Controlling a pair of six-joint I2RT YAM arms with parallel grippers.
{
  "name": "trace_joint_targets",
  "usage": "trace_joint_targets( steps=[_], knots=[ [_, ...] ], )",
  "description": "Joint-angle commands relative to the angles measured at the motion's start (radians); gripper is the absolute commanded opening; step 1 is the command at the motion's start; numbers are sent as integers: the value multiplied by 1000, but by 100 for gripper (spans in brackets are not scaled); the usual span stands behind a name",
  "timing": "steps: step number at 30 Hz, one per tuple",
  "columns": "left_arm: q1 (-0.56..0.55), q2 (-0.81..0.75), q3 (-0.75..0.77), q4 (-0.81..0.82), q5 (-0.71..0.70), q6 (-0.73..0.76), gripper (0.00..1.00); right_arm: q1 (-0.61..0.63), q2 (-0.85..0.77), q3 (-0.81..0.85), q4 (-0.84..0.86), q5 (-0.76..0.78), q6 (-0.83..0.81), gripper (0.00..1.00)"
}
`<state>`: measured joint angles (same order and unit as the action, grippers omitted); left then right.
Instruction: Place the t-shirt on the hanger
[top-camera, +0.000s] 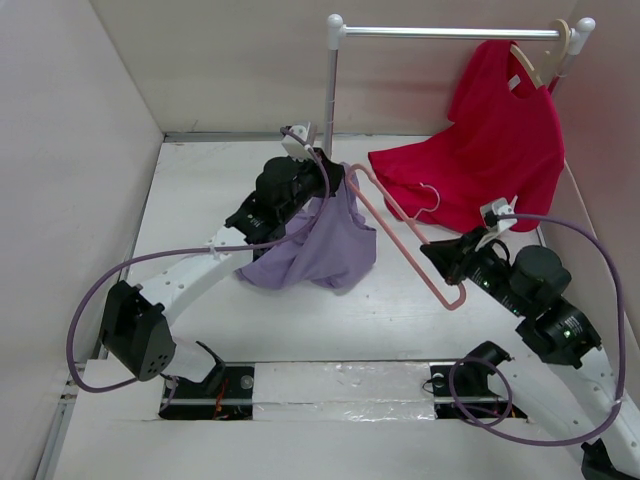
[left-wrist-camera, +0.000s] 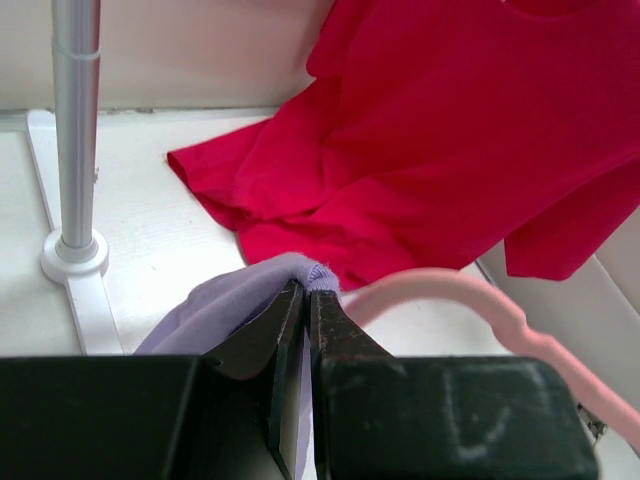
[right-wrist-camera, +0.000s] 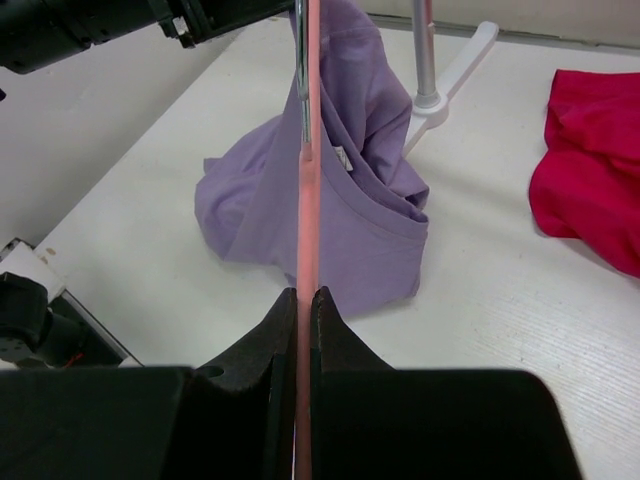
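The lavender t-shirt hangs bunched from my left gripper, which is shut on its top edge and holds it above the table; its lower part rests on the table. In the left wrist view the fabric sits pinched at my left gripper. The salmon-pink hanger is held by my right gripper, shut on its bar. One hanger arm reaches into the shirt's upper edge. In the right wrist view the hanger runs straight from my right gripper toward the t-shirt.
A bright red shirt hangs on a wooden hanger from the silver rail at the back right and drapes onto the table. The rail's post stands just behind my left gripper. White walls close in left, back and right.
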<state>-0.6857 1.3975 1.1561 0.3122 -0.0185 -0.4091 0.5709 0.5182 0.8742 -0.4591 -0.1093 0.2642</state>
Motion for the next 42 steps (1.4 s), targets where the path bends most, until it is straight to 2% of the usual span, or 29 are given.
trace_joint_targets(
  steps=[1,12,21,28,33,36,38,42],
  knots=[
    [0,0,80,41,-34,-2,0,11,-27,23,25,-9,-2,0],
    [0,-28,56,44,12,-23,0,11,-20,25,28,31,-13,0],
    [0,-38,67,30,12,-17,0,11,19,-23,80,-21,13,0],
    [-11,-63,62,48,104,-23,0,29,74,-43,126,-36,23,0],
    [-34,-97,39,57,109,-25,0,122,141,-38,161,51,35,0],
    [-58,-123,21,62,66,-13,0,200,178,-18,174,103,38,0],
    [-58,-132,21,53,51,-4,0,251,210,-11,180,173,44,0],
    [-58,-175,-1,56,-12,9,0,458,255,8,174,391,58,0]
  ],
)
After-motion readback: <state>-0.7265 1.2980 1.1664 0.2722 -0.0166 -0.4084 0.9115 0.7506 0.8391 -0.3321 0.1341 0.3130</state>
